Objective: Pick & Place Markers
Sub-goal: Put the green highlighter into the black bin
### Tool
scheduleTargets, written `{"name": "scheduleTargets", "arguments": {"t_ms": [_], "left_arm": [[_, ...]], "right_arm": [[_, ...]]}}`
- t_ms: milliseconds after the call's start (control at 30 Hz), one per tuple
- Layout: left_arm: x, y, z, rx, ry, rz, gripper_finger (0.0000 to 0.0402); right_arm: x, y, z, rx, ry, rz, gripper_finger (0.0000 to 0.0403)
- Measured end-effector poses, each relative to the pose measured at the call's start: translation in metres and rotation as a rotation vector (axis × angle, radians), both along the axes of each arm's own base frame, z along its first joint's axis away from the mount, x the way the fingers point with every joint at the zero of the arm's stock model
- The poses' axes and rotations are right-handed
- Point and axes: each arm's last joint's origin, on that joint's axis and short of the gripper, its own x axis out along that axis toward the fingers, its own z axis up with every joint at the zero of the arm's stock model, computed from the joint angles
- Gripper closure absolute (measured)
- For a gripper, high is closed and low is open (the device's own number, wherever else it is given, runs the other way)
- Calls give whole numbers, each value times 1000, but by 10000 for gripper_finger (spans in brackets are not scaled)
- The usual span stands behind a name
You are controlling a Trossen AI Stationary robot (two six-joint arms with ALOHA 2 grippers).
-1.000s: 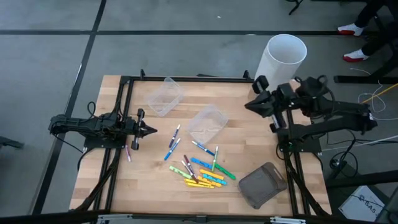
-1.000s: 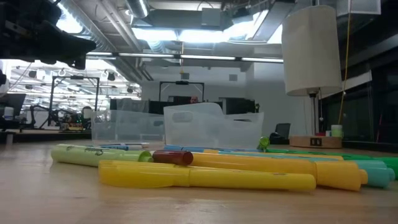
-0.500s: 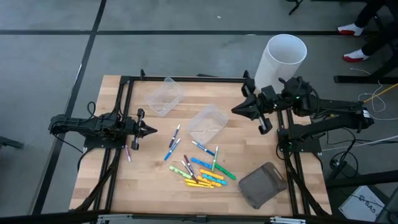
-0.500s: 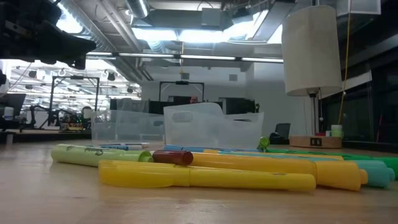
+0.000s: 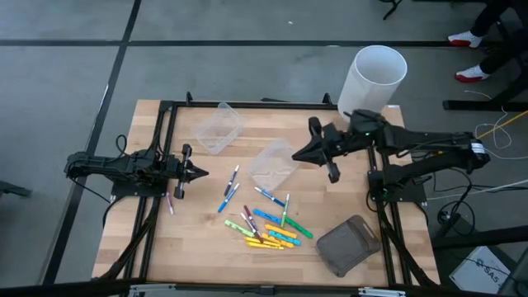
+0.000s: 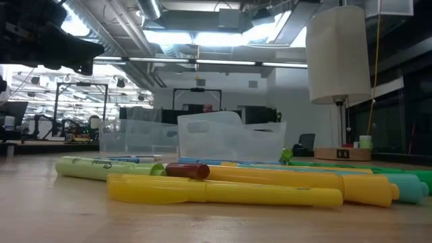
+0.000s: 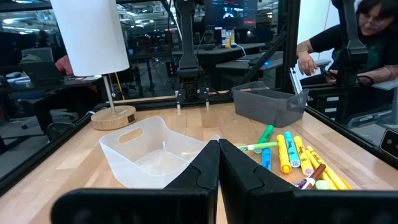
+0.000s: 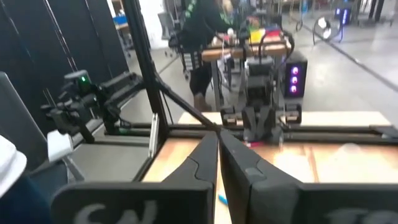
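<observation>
The right gripper [image 5: 299, 156] was pinched together with nothing in it. It hung just past the edge of a clear tub [image 5: 275, 164]. The markers [image 5: 268, 224] lay in a heap on the table [image 5: 198, 247], well apart from it, on the tub's front side. The left gripper [image 5: 200, 172] was pinched together too, waiting near two blue markers [image 5: 230, 190].
</observation>
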Motion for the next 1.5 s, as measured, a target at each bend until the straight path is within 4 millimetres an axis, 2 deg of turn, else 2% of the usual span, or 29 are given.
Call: {"name": "scheduleTargets", "arguments": {"t_ms": [400,800,1033,1200,1500], "left_arm": [[0,0,0,0,0,0,398],[0,0,0,0,0,0,398],[0,0,0,0,0,0,398],[0,0,0,0,0,0,398],[0,0,0,0,0,0,398]], "right_arm": [[27,-2,-25,4,113,0,384],[41,0,-44,51,285,51,384],[40,14,-36,0,489,104,384],[43,26,-34,-9,551,145,384],[47,44,-47,-22,639,206,384]]}}
